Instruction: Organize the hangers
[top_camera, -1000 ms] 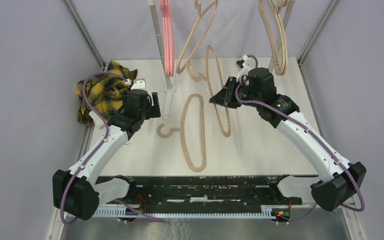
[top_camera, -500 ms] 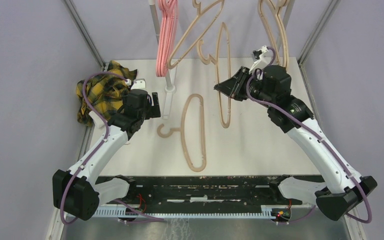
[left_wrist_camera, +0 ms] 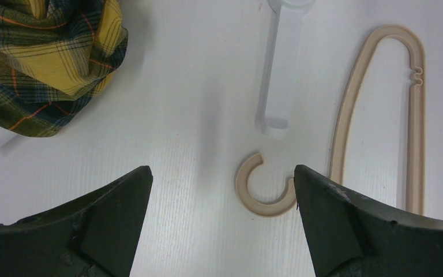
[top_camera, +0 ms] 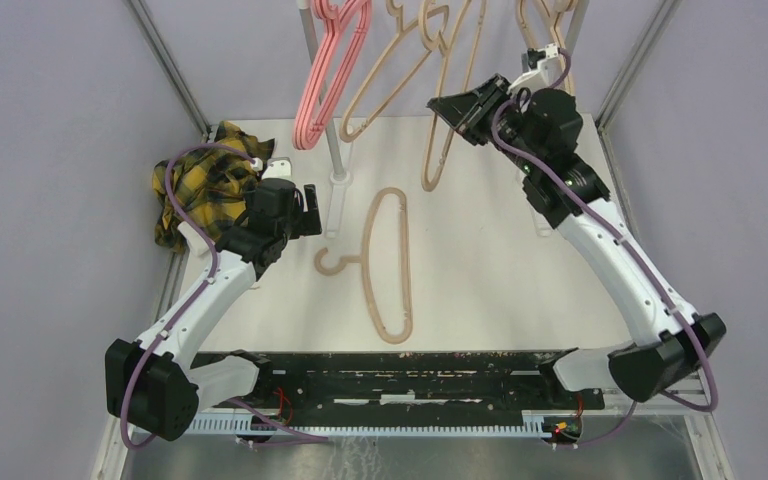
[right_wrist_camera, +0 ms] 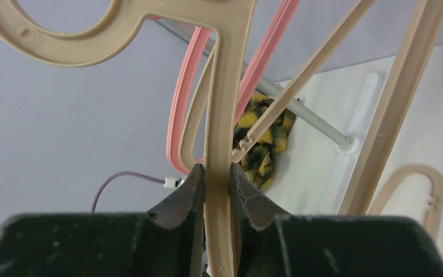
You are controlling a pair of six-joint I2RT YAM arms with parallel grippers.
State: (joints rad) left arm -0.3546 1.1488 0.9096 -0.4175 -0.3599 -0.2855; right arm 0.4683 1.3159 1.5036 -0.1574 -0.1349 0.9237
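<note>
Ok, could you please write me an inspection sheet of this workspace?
Surface: white table; no spills seen.
Job's things: flat hanger lies mid-table; held hanger is up at the rack; pink hangers and beige hangers hang there.
Clutter: plaid cloth, far left corner.
Grippers: left gripper open, over the flat hanger's hook; right gripper shut on held hanger.
Cables: purple cables along both arms.
Surroundings: grey walls, metal frame.

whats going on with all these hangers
The right claw is shut on a beige hanger, holding it up in the air next to the pink hangers hanging at the back. The left claw is open and hovers over the table by the hook of a second hanger lying flat. A plaid cloth sits bunched at the far left.
</note>
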